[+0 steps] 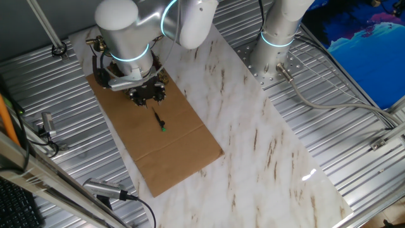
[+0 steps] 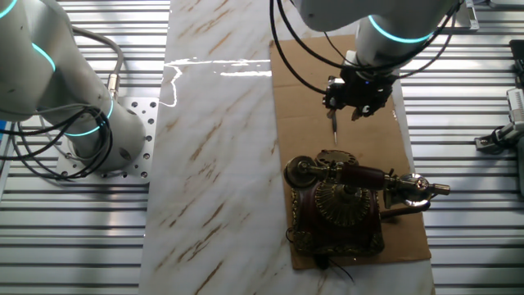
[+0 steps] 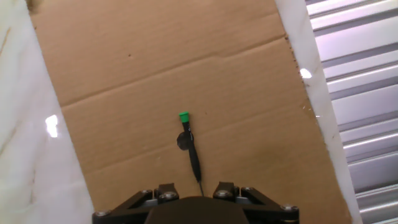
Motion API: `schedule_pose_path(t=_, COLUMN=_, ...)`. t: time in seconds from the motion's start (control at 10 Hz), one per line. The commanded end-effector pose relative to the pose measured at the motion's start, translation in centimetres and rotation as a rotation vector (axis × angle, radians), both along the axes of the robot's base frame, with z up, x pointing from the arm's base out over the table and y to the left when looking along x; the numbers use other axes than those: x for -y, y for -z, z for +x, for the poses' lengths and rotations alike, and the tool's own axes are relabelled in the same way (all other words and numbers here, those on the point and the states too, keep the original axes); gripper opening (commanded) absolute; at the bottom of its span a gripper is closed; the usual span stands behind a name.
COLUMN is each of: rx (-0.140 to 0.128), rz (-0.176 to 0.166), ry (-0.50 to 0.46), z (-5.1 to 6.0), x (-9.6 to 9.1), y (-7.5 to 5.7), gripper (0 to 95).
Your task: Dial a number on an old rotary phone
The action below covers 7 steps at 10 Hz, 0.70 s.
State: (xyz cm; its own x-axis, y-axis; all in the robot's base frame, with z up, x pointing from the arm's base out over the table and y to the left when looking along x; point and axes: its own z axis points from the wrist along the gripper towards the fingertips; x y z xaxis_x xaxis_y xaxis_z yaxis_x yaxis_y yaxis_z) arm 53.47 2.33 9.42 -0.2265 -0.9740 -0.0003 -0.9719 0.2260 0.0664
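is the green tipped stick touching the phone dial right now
No, the stick lies on bare cardboard, short of the phone.

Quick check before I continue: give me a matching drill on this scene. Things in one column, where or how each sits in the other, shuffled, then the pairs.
Things:
1. rotary phone
2. handset
3. green-tipped stick
4. cardboard sheet

Places or states:
A. flat on the marble tabletop, under the phone
B. lying across the top of the phone, above the dial
C. lying below the gripper, tip on bare cardboard
D. at one end of the cardboard, with the gripper apart from it

Pairs: 1-D, 2-B, 3-C, 4-A
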Motion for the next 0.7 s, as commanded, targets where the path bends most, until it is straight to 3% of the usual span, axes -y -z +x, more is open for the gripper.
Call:
schedule_pose_path(t=0.1, rx=0.006, rz=-0.003, ry=0.011, z=-0.30, x=0.09, y=-0.26, gripper=38.0)
schedule_pose_path(t=0.6, rx=0.004, rz=-0.030, ry=0.029, z=-0.43, x=-0.10, y=-0.43, gripper=38.0)
schedule_pose_path(t=0.7, rx=0.002, rz=-0.010, ry=0.038, z=-0.43, x=-0.10, y=-0.43, gripper=38.0)
